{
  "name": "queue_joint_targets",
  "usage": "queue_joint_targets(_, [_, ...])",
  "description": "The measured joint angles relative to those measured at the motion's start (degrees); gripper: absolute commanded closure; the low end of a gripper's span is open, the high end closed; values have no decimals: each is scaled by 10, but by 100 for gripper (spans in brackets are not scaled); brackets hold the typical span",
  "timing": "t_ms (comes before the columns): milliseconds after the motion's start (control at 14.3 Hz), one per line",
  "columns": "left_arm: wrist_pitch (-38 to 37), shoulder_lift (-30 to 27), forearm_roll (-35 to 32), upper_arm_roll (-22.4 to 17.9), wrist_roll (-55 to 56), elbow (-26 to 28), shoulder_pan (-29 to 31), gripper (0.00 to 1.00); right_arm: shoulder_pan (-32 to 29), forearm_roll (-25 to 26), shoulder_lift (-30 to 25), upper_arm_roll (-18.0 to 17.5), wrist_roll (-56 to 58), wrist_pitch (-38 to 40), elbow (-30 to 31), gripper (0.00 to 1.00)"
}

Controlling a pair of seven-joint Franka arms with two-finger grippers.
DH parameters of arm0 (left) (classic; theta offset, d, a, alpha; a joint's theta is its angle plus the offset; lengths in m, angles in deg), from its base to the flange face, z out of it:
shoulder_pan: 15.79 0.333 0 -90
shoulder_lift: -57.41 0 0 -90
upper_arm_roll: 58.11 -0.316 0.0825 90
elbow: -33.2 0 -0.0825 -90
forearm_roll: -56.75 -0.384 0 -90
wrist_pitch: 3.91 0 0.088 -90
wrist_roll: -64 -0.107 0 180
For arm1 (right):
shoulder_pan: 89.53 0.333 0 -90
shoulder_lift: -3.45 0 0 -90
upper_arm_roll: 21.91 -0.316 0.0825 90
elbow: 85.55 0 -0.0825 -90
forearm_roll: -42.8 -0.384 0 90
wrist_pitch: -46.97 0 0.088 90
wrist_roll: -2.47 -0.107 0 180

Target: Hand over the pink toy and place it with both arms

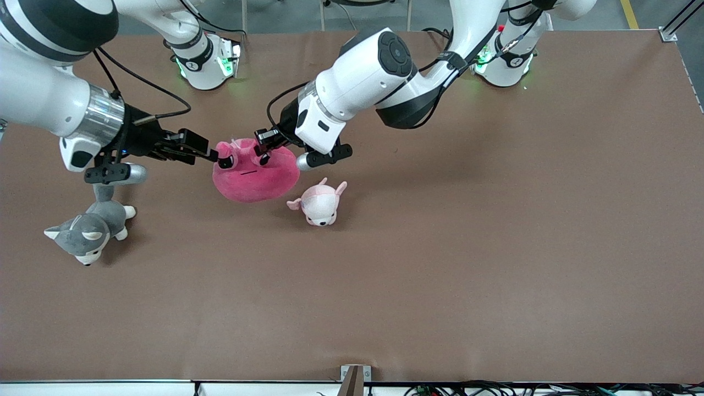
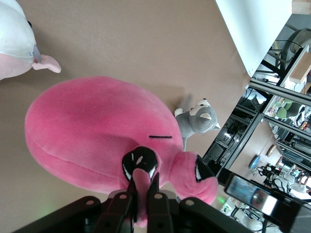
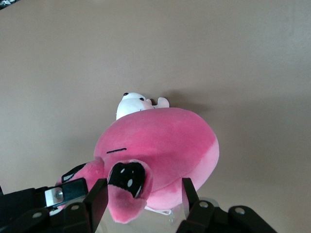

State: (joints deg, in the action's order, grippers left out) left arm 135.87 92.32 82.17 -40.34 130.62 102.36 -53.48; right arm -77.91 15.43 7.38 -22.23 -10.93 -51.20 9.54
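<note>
Grey plush: a husky dog [image 1: 88,231], lying on the counter [image 1: 495,247] toward the right arm's end.
Pale pink-and-white plush: 1 small eared animal [image 1: 320,204], near the middle.

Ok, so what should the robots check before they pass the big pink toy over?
1. Left gripper holding the pink toy: ok, its jaws are shut on a nub.
2. Right gripper holding the toy: not ok, its jaws are open on either side of an eye nub.
3. Pink-and-white plush out of both grippers' way: ok.
4. Grey husky plush out of the way: ok, it lies toward the right arm's end of the table.
5. Toy lifted off the table: ok.
</note>
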Motion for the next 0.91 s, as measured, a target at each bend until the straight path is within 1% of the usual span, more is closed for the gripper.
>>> queue_joint_targets(700, [0,0,0,-1,0,0,0,100,23,0,14,0,-2,6,0,31])
queue_joint_targets(770, [3,0,0,-1,0,0,0,100,24,0,16,0,-2,7,1,33])
queue_joint_targets(840, [9,0,0,-1,0,0,0,100,24,0,17,0,-2,8,1,43])
queue_joint_targets(910, [12,0,0,-1,0,0,0,100,26,0,19,0,-2,9,1,57])
